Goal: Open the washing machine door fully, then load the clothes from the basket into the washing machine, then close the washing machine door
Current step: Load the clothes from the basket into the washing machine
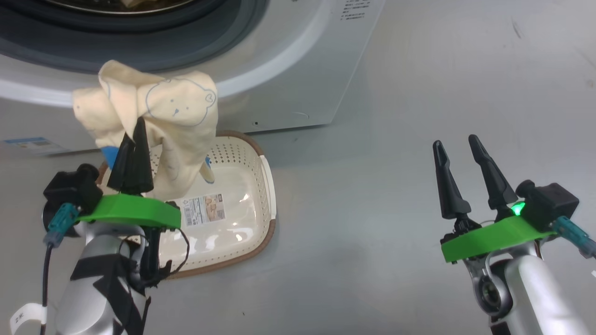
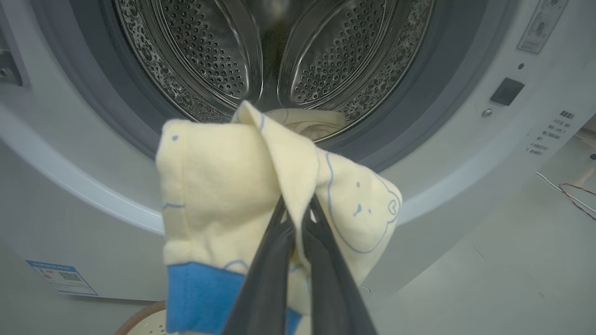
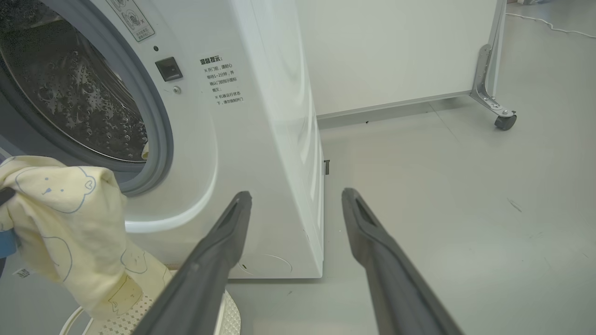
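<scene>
Left gripper (image 1: pixel 132 128), its two long dark fingers pinched together on a fold of the pale cream-yellow soft garment with blue bear line drawings (image 1: pixel 172 107), holds that cloth up before the big white front-loading washing machine (image 1: pixel 298 70), just below its mouth and above the small cream-white perforated plastic basket (image 1: pixel 266 186). I read this as the carry into the machine. I would raise the arm until the dangling hem clears the grey rubber gasket (image 2: pixel 409 107), push well past the lip into the shiny perforated steel drum (image 2: pixel 209 56), and only then release, so nothing drapes over the sill. Right gripper (image 1: pixel 458 139) stands spread wide over the grey floor (image 1: pixel 396 186), holding nothing. Another cream piece (image 2: pixel 307 123) already lies in the drum. The basket shows its label sticker (image 1: pixel 205 209) on a bare bottom, with the hem hanging low over it; whether they touch I cannot tell.
</scene>
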Controlling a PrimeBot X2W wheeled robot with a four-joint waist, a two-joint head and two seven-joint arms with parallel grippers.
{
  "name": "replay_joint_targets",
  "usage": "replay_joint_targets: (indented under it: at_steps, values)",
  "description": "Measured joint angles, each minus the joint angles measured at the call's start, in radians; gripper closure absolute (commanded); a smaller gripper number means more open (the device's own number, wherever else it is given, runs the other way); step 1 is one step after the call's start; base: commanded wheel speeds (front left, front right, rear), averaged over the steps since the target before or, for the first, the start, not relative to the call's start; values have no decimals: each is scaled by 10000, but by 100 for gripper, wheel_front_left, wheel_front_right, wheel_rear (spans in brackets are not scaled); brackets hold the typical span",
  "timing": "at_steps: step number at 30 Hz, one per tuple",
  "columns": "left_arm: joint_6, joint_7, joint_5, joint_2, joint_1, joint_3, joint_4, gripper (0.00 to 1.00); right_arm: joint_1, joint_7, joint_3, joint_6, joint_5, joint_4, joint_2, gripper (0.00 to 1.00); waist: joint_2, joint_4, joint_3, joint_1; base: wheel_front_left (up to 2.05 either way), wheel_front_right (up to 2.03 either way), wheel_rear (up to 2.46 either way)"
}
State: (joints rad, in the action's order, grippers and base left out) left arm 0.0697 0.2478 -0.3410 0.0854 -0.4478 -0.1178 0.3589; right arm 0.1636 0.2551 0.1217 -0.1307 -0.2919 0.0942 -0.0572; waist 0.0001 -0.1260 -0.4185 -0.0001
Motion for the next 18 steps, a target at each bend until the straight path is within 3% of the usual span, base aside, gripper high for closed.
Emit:
replay_joint_targets:
  at_steps: [8, 18]
  values:
    - [-27, -282, 155, 232, -420, -17, 522, 100, -156, 0, 148, 0, -75, 75, -10, 0, 0, -251, 405, 0, 0, 0, 0]
    - [-96, -1127, 525, 926, -2609, -157, 1164, 100, -156, 0, 270, 0, -259, 102, -10, 0, 0, -723, 392, 0, 0, 0, 0]
